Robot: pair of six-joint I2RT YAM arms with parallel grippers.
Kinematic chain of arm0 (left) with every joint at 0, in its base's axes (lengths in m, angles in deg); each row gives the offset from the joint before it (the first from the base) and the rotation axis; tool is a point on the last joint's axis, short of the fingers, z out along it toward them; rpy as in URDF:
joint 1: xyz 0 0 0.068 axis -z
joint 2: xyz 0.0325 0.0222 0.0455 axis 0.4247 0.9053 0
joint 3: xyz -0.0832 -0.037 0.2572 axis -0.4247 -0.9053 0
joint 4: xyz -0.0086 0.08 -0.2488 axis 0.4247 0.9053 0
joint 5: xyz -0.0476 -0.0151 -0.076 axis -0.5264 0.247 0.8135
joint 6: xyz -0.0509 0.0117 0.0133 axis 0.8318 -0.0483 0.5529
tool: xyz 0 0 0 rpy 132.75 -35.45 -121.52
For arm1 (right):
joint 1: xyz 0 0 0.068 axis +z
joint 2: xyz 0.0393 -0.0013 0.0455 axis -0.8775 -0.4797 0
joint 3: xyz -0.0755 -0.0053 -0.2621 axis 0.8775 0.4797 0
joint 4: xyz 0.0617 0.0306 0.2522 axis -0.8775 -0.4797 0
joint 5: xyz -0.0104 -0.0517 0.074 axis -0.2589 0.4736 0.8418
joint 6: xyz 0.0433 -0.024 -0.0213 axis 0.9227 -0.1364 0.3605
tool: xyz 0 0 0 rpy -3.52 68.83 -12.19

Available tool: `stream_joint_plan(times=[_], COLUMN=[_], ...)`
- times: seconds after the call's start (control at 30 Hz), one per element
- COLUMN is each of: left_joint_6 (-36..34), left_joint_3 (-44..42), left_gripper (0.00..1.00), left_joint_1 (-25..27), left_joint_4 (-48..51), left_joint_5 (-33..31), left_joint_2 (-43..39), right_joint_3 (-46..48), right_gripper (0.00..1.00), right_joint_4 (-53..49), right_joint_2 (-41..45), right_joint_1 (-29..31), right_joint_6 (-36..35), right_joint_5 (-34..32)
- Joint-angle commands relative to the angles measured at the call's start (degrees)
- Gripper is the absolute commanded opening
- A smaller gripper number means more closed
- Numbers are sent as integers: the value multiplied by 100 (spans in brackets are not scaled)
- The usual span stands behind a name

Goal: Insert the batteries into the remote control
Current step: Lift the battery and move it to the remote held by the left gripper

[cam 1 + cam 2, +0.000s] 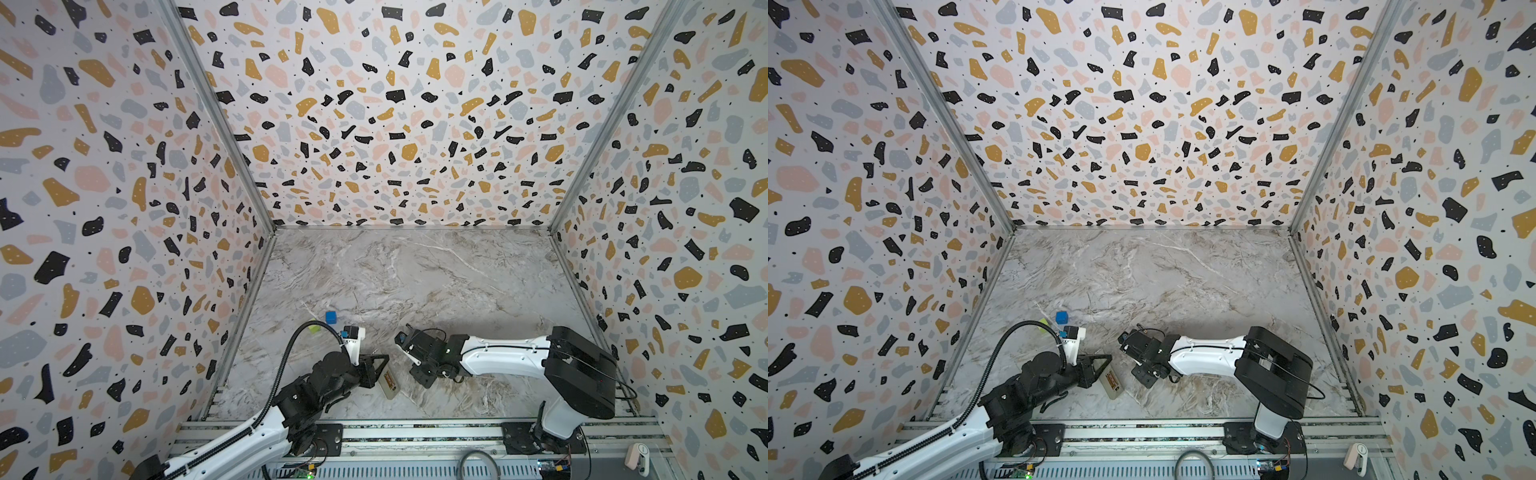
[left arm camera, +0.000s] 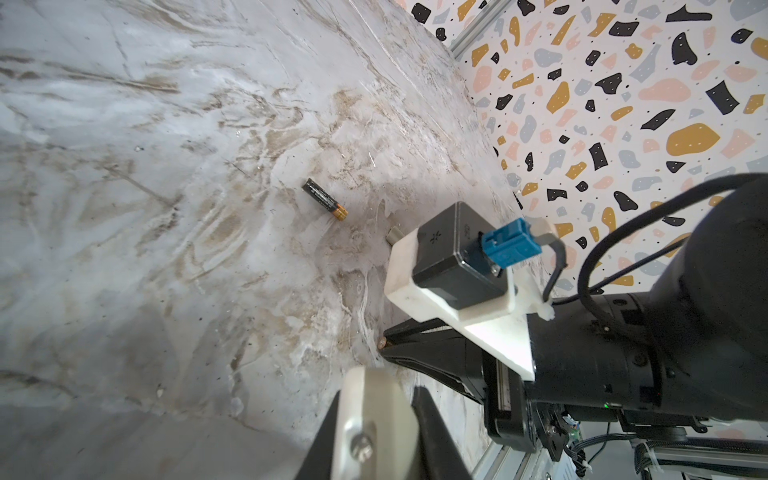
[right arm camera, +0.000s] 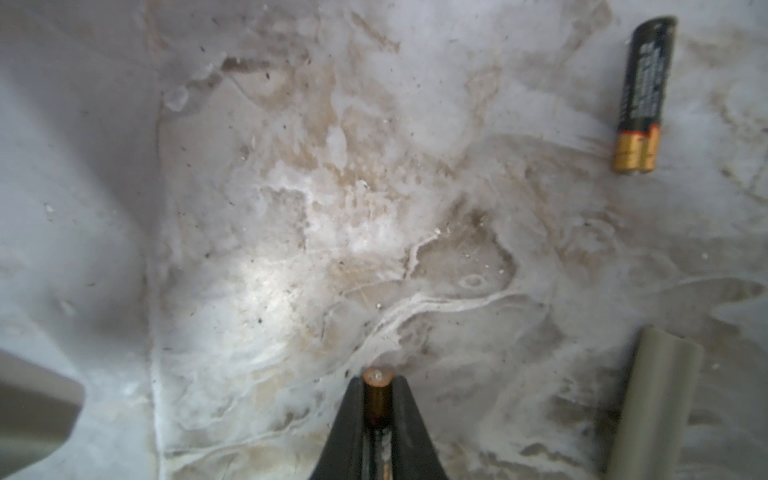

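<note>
The right gripper (image 3: 377, 384) has its jaws closed on a battery (image 3: 376, 397), low in the middle of the right wrist view. The copper end and metal tip poke out past the black fingertips, and whether the tip rests on the marble table (image 3: 291, 249) or hangs just above it I cannot tell. To do this pick well, I would lift straight up before any turn, so the thin cylinder neither drags nor swivels in the pinch. Then carry it lengthwise to the recess, tip toward the matching contact. The loose battery (image 3: 642, 95) lies flat on the table at the upper right of that view, well apart from the jaws. Farther out, the left gripper (image 2: 379, 394) is clamped on the remote control (image 2: 370, 419) at the bottom edge of the left wrist view. In a top view the remote control (image 1: 390, 384) sits low and centre, near the right arm's wrist. Most of the gripped battery's body is hidden between the jaws. The recess cannot be made out; only an orange-red mark shows on the remote. Neither battery can be picked out in the top views. A grey bar (image 3: 656, 395) at lower right and a grey mass (image 3: 37, 403) at lower left are too blurred to name.
</note>
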Motion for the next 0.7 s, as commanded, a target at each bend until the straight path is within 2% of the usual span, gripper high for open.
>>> stream_joint_plan(times=[0.0, 0.3, 0.67], left_joint_6=[-69, -49, 99], left_joint_3=[126, 248, 403], left_gripper=[0, 0, 0], left_joint_1=[-34, -34, -38], left_joint_4=[-238, -227, -499], left_joint_5=[-70, -26, 182], left_joint_2=[9, 109, 398], right_joint_3=[-98, -82, 744], right_gripper=[10, 0, 0], right_joint_4=[-224, -196, 1078], right_joint_2=[63, 483, 2173], right_joint_1=[9, 9, 198], right_joint_6=[27, -46, -304], right_joint_5=[-75, -118, -116])
